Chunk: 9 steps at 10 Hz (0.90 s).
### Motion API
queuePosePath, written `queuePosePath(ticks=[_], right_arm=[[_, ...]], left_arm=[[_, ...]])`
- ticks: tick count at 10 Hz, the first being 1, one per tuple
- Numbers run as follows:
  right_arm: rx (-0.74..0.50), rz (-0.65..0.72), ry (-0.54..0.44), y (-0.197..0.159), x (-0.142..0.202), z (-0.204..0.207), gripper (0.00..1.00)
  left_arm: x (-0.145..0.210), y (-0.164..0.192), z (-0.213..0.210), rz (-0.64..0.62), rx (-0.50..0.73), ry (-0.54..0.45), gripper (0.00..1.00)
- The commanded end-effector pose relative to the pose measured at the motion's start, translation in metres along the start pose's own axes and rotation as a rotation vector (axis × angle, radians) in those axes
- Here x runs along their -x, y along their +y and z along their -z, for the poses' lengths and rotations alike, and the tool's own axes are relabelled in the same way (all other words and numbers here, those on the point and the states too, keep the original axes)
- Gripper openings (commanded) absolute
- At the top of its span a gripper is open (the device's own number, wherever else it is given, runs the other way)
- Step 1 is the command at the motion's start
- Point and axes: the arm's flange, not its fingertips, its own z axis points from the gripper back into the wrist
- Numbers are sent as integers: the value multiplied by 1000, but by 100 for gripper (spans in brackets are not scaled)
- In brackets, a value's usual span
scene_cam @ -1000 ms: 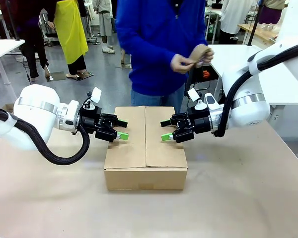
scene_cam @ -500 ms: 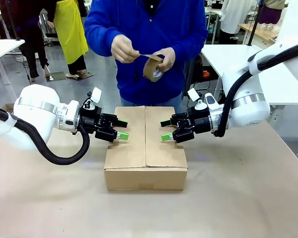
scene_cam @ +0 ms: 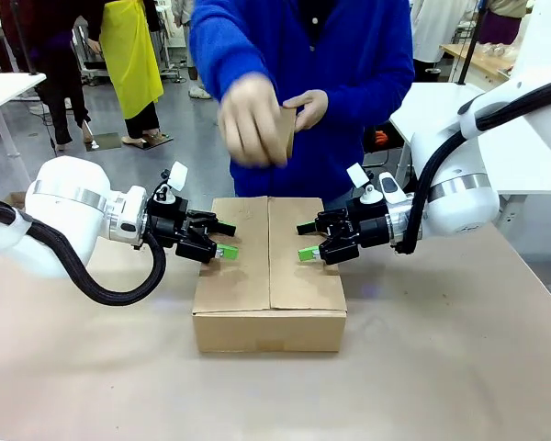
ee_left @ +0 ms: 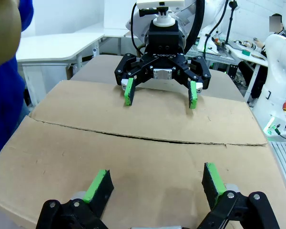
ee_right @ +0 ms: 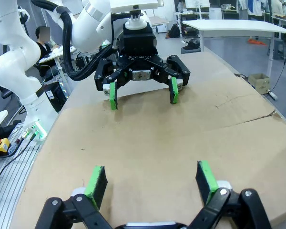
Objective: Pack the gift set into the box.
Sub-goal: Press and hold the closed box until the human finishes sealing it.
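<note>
The box (scene_cam: 269,276) sits at the middle of the table (scene_cam: 441,367) with its top flaps folded shut, a seam running down the centre. Over its left flap the left gripper (scene_cam: 222,249) hovers with green pads spread apart, holding nothing; facing it over the right flap, the right gripper (scene_cam: 305,254) hovers likewise, fingers wide and empty. Beyond the box, at the far edge, a person in a blue sweater holds a brown tape roll (scene_cam: 285,131) in both hands, one hand (scene_cam: 250,121) blurred.

both open tools flank the box (scene_cam: 269,276) seam; person's hands (scene_cam: 257,119) hover above.
</note>
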Motion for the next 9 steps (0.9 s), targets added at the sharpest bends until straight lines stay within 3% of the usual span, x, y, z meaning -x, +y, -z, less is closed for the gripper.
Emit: queuePosePath(ticks=[1, 9], right_arm=[[-4, 2, -2, 0, 1, 2, 100], [-4, 2, -2, 0, 1, 2, 100]], left_arm=[[2, -1, -1, 3, 1, -1, 100], [2, -1, -1, 3, 1, -1, 100]])
